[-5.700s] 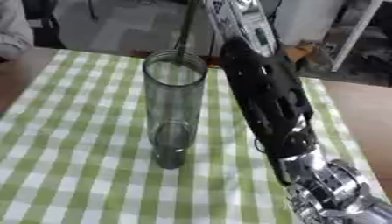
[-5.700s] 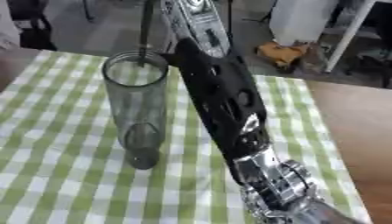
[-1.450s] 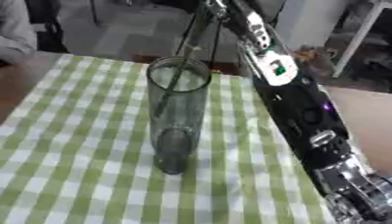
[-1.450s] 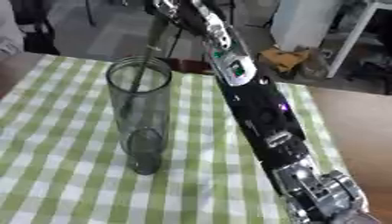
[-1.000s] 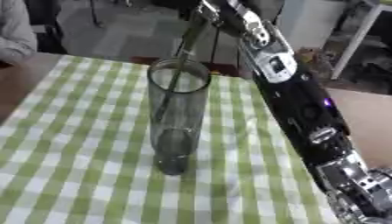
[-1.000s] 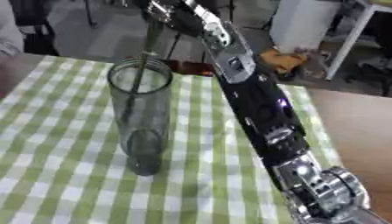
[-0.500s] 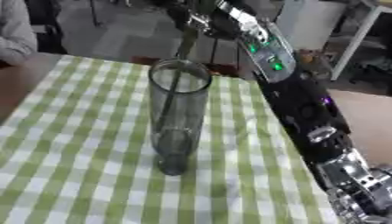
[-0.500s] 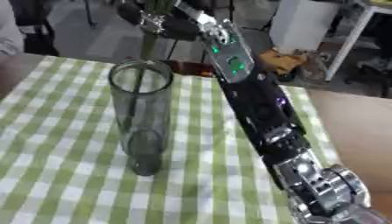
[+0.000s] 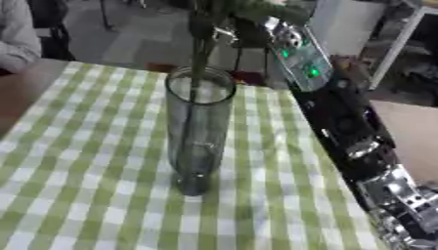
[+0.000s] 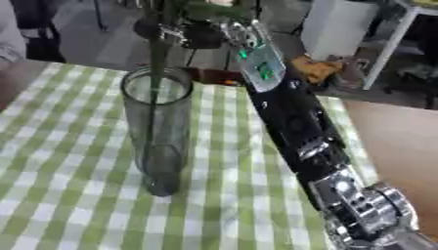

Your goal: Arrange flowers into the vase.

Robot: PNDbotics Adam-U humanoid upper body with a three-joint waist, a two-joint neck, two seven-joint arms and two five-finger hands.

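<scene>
Nearest me is the green-checked tablecloth (image 9: 77, 185), and my right arm (image 9: 342, 122) rises over it from the lower right corner toward the far edge. The tall glass vase (image 9: 198, 132) stands upright about mid-table, its base on the cloth and its mouth open to the camera.

A dark green flower stem (image 9: 198, 53) comes down from above and passes through the rim — I can follow it as a dark line through the glass, running down the inside toward the bottom. So I judge one flower is going in, or nearly seated, though I cannot tell whether its end touches the base.

Farther back, over the vase, my right hand (image 10: 184, 30) sits at the top of the stem. It blurs into the leaves there, so I cannot tell whether the fingers are curled round the stem or spread away from it. My left hand shows in neither view.

What is left, as I read it: let this stem settle and fetch any others — I see no more flowers on the table.
</scene>
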